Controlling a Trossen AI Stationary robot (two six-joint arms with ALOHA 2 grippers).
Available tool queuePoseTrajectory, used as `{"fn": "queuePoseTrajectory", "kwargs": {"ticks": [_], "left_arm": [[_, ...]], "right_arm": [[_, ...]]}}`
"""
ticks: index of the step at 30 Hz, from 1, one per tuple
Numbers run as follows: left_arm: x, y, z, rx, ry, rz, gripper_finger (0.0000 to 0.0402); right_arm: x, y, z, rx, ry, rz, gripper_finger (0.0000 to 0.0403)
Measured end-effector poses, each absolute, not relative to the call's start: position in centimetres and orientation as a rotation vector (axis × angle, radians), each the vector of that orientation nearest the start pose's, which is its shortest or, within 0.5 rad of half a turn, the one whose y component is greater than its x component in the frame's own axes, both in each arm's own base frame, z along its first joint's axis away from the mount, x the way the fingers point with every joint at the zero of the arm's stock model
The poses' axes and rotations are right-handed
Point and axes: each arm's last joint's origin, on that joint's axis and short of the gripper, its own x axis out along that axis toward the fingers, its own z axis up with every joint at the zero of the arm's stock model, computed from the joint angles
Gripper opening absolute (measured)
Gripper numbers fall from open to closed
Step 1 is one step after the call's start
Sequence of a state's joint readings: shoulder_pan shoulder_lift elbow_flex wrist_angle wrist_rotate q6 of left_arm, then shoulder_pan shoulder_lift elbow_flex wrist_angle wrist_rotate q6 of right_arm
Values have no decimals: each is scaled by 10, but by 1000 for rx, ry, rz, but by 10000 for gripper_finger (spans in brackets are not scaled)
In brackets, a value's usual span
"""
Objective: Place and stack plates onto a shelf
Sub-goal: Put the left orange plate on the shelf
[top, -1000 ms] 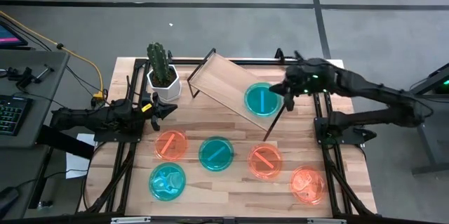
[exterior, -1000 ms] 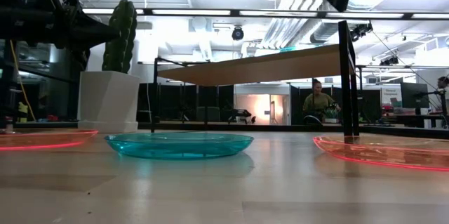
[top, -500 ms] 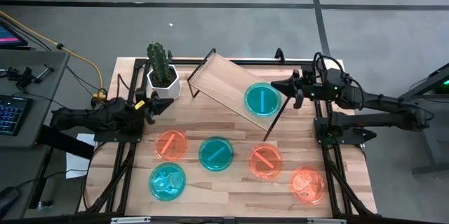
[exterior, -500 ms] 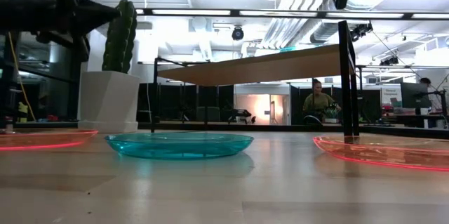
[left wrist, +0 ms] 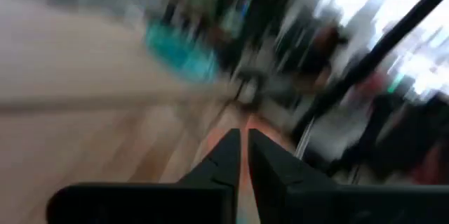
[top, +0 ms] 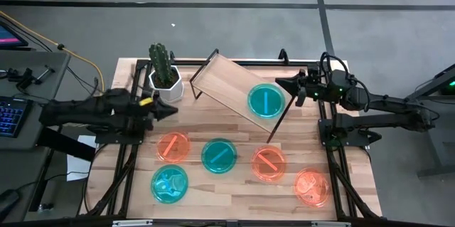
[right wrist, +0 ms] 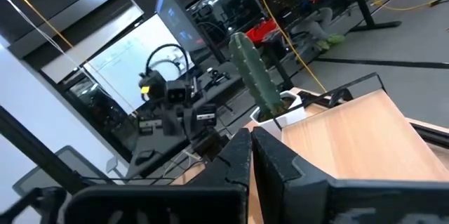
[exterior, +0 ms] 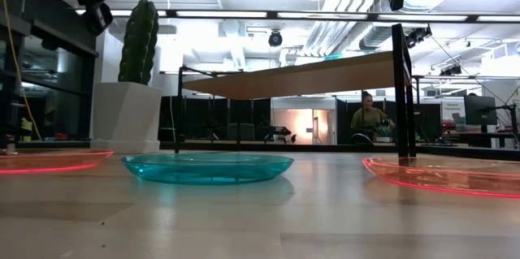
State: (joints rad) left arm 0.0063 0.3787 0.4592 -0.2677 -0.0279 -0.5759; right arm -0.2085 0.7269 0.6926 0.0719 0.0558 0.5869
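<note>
1. Plates: one teal plate [top: 266, 101] sits on the shelf [top: 227, 82], near its right end; five lie on the table [top: 213, 131] in front — teal [top: 219, 155] and [top: 169, 183], orange [top: 173, 146], [top: 269, 162], [top: 311, 186].
2. Shelf board stands angled across the table's rear; its bare left part leaves room for more.
3. Right hand [top: 282, 82] hovers just beside the shelved plate, fingers closed, empty.
4. Left hand [top: 169, 110] is closed and empty, above the table beside the cactus pot [top: 166, 81], near the closest orange plate.
</note>
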Motion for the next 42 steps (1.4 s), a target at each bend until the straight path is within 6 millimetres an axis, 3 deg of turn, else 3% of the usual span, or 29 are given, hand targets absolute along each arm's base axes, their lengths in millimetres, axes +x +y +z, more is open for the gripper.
{"fn": "queuePoseTrajectory", "kwargs": {"ticks": [5,11,16,23,32,42], "left_arm": [[122,0,260,-519,535,112,81],[142,-2,229,-481,868,123,154],[166,1,208,-343,990,88,190],[194,14,173,-256,1141,-14,196],[208,16,147,66,1210,-264,191],[213,12,127,78,1300,-322,189]], "right_arm": [[162,-36,334,576,-113,-246,0],[162,-35,332,572,-84,-234,0],[163,-35,328,550,-32,-218,0],[163,-34,323,546,21,-214,0],[162,-34,315,556,103,-234,0],[161,-33,311,548,159,-216,0]]}}
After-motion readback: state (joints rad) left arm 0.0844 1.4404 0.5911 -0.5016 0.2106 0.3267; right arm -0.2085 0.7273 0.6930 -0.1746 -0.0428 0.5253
